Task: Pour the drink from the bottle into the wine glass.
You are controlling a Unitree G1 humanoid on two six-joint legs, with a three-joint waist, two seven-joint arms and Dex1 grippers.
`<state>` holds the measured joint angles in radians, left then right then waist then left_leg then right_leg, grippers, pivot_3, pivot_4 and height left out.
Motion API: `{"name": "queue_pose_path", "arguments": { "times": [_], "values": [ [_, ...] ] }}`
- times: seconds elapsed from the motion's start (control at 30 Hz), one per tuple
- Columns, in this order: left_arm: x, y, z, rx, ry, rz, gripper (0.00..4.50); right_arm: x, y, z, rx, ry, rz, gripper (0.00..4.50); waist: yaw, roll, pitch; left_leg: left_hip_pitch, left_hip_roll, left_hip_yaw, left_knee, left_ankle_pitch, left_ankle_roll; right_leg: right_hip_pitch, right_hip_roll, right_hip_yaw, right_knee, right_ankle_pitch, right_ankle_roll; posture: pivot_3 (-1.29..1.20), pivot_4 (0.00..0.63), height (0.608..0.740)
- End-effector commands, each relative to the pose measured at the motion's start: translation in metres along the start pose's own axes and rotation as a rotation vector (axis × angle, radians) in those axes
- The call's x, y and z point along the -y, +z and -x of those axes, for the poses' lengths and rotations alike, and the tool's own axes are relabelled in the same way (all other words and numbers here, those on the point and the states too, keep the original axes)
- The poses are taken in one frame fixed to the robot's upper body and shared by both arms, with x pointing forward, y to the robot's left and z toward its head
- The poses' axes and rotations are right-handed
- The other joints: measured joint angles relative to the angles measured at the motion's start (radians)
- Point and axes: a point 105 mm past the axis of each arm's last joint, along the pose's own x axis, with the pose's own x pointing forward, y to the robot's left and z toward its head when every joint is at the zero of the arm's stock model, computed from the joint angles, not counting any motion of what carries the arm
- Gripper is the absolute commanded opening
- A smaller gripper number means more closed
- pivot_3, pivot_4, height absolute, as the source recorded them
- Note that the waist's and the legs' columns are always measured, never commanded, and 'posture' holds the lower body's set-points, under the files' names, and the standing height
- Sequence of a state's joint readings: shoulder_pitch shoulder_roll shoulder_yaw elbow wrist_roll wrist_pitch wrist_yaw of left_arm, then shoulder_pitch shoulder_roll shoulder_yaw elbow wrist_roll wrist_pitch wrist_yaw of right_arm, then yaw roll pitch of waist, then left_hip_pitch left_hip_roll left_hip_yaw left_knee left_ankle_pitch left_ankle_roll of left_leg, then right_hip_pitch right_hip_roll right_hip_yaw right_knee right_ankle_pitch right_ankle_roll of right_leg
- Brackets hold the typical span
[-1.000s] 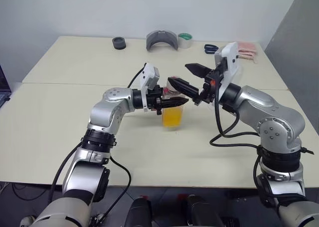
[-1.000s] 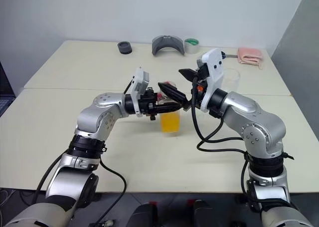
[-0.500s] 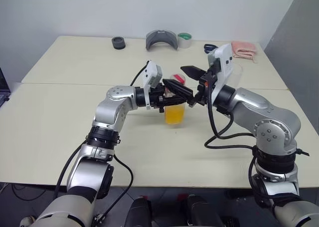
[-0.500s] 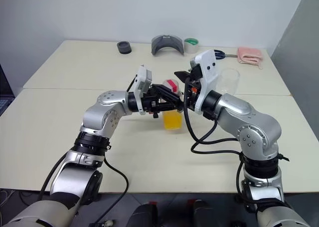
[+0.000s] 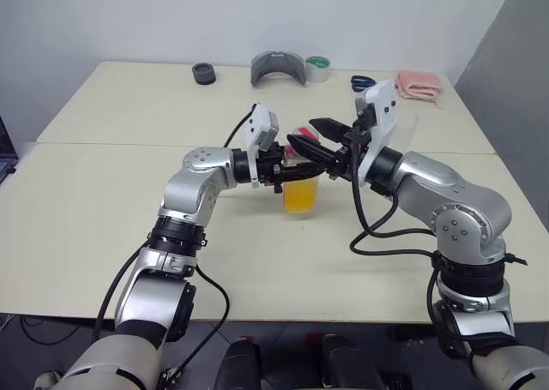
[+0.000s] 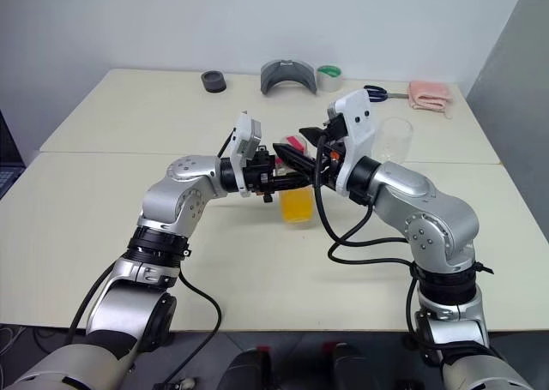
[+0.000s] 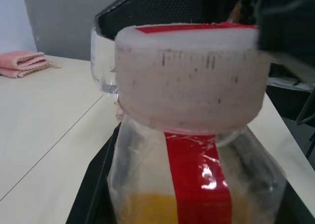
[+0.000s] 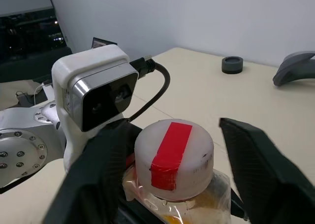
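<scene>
orange-yellow drink [image 5: 299, 198] is seen in the lower half of the bottle [image 5: 300, 184], which is held upright in the air above the middle of the cream counter [image 5: 103, 227]. the bottle is clamped around its upper body by the left claw [image 5: 290, 171], reaching in level from the left with its fingers drawn narrow against the plastic. the white cap [image 8: 173, 157], crossed by a red band, is still on. the right claw [image 8: 174, 184] is set over the cap from the right; in the right wrist view its two black fingers [image 8: 261, 170] are seen on either side of the cap, partly open, with gaps left on both sides, so the cap is not gripped. a red label strip [image 7: 197, 179] is seen running down the bottle's side in the left wrist view. the wine glass [image 6: 393, 138] stands to the right and farther back, partly hidden behind the right arm. along the far edge of the counter a black ring [image 5: 204, 73], a grey curved piece [image 5: 279, 68], a roll of tape [image 5: 318, 67], scissors [image 5: 363, 83] and a pink cloth [image 5: 418, 85] are laid out.
</scene>
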<state>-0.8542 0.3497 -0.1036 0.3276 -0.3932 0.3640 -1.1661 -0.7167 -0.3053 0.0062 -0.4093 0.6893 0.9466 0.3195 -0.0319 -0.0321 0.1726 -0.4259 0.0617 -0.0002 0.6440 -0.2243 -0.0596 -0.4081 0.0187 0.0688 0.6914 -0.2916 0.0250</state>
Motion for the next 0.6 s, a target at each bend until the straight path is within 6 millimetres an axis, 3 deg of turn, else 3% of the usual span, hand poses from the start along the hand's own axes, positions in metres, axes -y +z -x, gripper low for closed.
{"name": "queue_pose_path", "arguments": {
  "times": [0.03, 0.23, 0.4, 0.6],
  "values": [
    [0.001, 0.02, -0.002, 0.041, -0.006, -0.076, 1.82, -0.002, 0.009, 0.003, 0.043, 0.01, 0.016, 1.81, 0.0, 0.0, 0.0, 0.0, 0.0, 0.0, 0.0, 0.0, 0.0, 0.0, 0.0, 0.0, 0.0, 0.0, 0.0, 0.0, 0.15, 0.74],
    [0.002, 0.023, -0.001, 0.05, -0.008, -0.062, 1.82, -0.005, 0.011, 0.002, 0.054, 0.03, 0.021, 1.81, 0.0, 0.0, 0.0, 0.0, 0.0, 0.0, 0.0, 0.0, 0.0, 0.0, 0.0, 0.0, 0.0, 0.0, 0.0, 0.0, 0.15, 0.74],
    [0.017, 0.027, 0.004, 0.045, -0.058, -0.079, 1.82, -0.011, 0.017, 0.005, 0.053, 0.108, 0.048, 1.81, -0.001, 0.0, 0.0, 0.0, 0.0, 0.0, 0.0, 0.0, 0.0, 0.0, 0.0, 0.0, 0.0, 0.0, 0.0, 0.0, 0.15, 0.74],
    [0.058, 0.052, 0.016, 0.068, -0.193, -0.113, 1.82, -0.028, 0.049, 0.013, 0.062, 0.417, 0.074, 1.81, -0.003, 0.002, 0.002, -0.001, 0.0, 0.0, 0.0, 0.0, 0.0, -0.001, 0.0, 0.0, 0.001, 0.0, 0.0, 0.0, 0.15, 0.74]
  ]
}}
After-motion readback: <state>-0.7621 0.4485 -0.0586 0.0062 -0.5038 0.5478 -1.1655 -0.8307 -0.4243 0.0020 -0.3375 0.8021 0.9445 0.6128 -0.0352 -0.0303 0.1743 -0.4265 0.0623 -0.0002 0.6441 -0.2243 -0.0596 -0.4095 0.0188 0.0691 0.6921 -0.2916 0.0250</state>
